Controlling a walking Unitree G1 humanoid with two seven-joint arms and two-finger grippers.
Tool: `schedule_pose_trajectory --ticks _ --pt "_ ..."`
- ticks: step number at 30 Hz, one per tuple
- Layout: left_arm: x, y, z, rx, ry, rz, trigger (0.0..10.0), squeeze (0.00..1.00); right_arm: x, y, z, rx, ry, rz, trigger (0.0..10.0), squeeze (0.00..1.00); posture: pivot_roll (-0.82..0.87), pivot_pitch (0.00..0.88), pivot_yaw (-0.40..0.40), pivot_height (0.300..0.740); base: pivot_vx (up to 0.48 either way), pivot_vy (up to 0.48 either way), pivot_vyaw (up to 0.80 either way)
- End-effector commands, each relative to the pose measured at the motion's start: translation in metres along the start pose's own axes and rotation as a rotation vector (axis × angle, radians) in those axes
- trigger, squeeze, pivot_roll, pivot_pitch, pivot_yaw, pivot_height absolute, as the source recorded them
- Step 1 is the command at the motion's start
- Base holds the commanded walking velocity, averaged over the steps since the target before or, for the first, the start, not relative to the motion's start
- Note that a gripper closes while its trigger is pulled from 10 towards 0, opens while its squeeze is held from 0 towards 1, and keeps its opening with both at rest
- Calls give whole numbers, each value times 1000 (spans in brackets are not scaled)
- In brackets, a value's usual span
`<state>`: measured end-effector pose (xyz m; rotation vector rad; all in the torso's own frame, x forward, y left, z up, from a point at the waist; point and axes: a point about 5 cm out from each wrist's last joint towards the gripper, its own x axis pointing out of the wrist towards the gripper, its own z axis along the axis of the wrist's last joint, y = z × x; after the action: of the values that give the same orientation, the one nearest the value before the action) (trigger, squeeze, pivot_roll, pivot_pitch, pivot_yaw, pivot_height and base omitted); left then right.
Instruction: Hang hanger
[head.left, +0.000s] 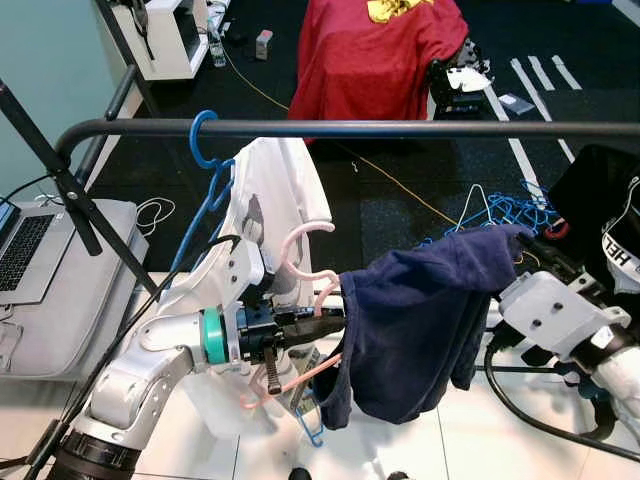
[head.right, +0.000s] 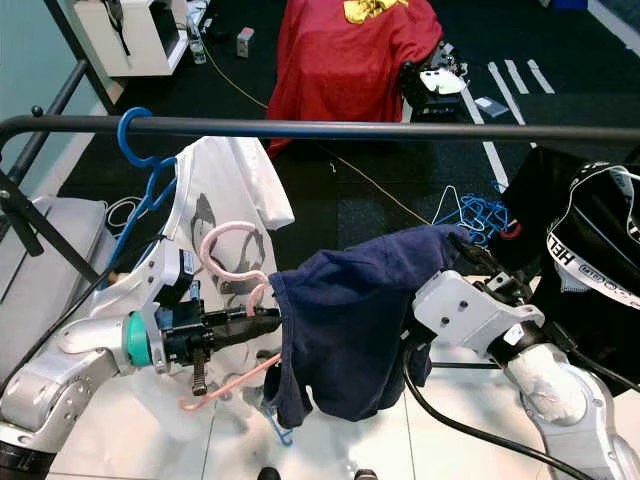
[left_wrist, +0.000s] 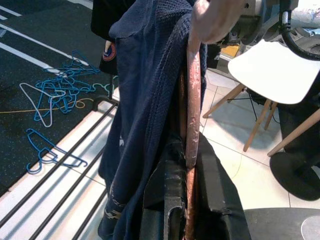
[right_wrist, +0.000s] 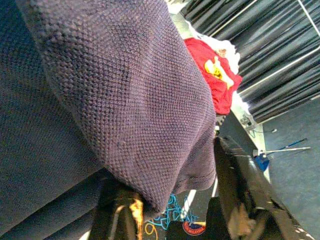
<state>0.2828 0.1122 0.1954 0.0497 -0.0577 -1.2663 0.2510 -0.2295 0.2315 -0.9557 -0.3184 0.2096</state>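
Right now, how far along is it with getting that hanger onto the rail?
Done: a white printed T-shirt already hangs from the black metal rail on a blue hanger. In hand: the left gripper clamps the pink plastic hanger carrying the navy knit garment, and the right gripper supports the cloth. Left: lifting the pink hook over the rail.

Two arms of silver-grey metal with rounded, cast-looking segments. On the left arm (head.left: 150, 375), a teal ring at the wrist, then a black block with a small ribbed knob hanging under it, ending in the left gripper (head.left: 325, 325) of long black fingers. Thin black cables along the forearm. On the right arm (head.right: 560, 400), a white angular wrist housing (head.right: 470, 305) with dark screw holes, and a thick black cable looping below.
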Motion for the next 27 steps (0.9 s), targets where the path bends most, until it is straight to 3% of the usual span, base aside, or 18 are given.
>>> schedule_pose_trajectory --ticks 1,11,17,21,22,23,25,26,27 --pt "-2 -3 2 6 -18 -17 10000 0 0 0 -1 1 -1 -9 0 0 -289 186 166 740 0 0 0" --pt "-2 -4 2 0 -17 -26 10000 0 2 -8 -4 8 1 -61 0 0 -288 191 168 740 0 0 0" --pt "-4 -5 1 4 -4 -33 10000 0 6 -18 -4 -40 -8 -121 0 0 -286 190 168 740 0 0 0" --pt "-7 -6 -3 12 24 -42 10000 0 8 -36 -2 -92 -16 -182 0 0 -286 189 167 740 0 0 0" --pt "-9 -6 -4 15 31 -47 10000 0 8 -40 -3 -107 -11 -180 8078 0 -287 189 167 740 0 0 0" --pt "-10 -6 -2 16 30 -51 10000 0 8 -38 -4 -100 -12 -131 10000 0 -286 190 167 740 0 0 0" --pt "-11 -6 -1 16 26 -55 10000 0 7 -36 -5 -95 -20 -86 10000 0 -286 190 167 740 0 0 0" --pt "-11 -6 2 18 20 -63 10000 0 6 -27 -5 -31 -25 -2 10000 0 -287 189 168 740 0 0 0" --pt "-11 -6 2 18 20 -63 10000 0 6 -27 -5 -31 -25 -2 10000 0 -287 189 168 740 0 0 0"
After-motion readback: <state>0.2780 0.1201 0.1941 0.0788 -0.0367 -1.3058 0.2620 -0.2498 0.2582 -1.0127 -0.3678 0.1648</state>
